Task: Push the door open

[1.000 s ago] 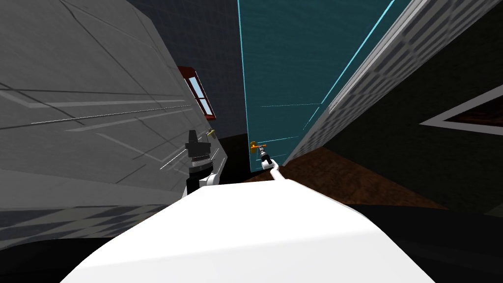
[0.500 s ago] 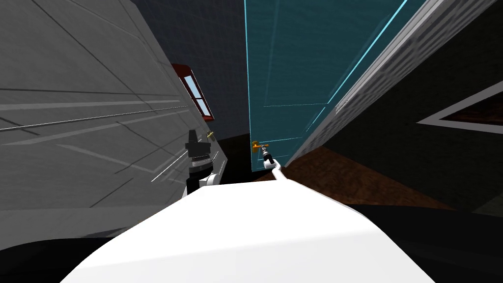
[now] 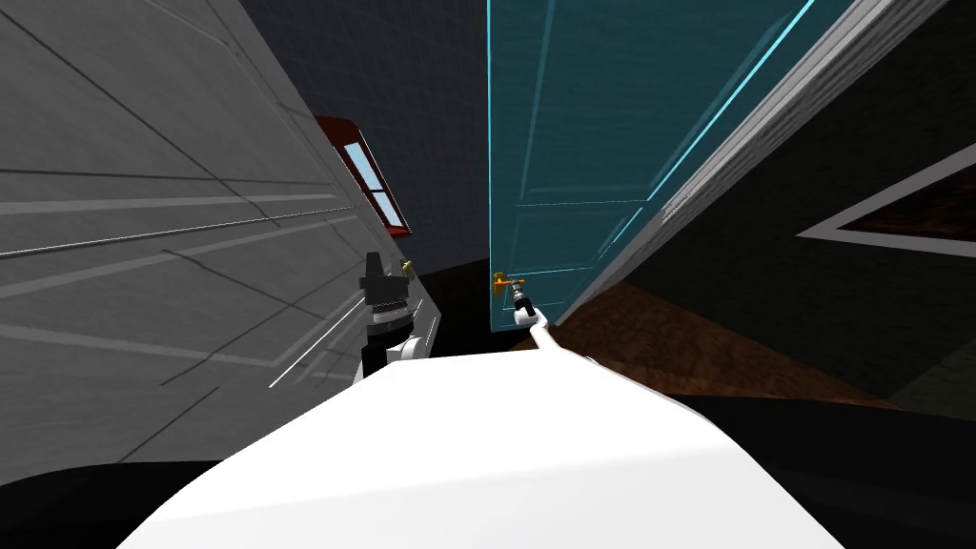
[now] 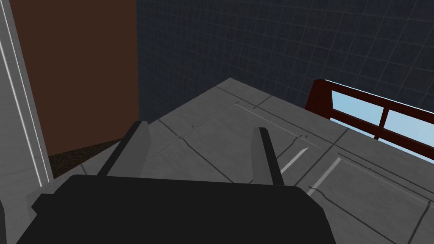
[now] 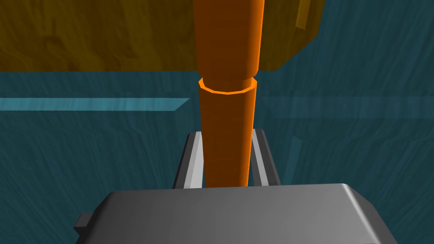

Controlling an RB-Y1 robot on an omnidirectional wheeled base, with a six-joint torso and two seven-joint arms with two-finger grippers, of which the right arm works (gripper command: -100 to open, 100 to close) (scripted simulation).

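At upper centre of the head view, the teal door (image 3: 572, 124) is seen rising to the top edge, with its bright edge line running down to the orange handle (image 3: 502, 282) just below the middle of the frame. In the right wrist view the handle is shown as a round orange bar set against an ochre backplate (image 5: 106, 34) on the teal panel. The right end effector (image 5: 226, 133) is closed around this bar, and its two grey fingers (image 5: 193, 161) are pressed against the bar's opposite sides. Its thin white arm is seen reaching up from the chest tip to the handle in the head view. Brown floor (image 3: 667, 343) is visible to the right of the door's foot. Left of centre, the left end effector (image 4: 200, 127) is held upright beside a grey panelled wall (image 3: 143, 238), with its fingers spread apart and nothing between them. A red-framed window (image 3: 367, 181) is seen above it.
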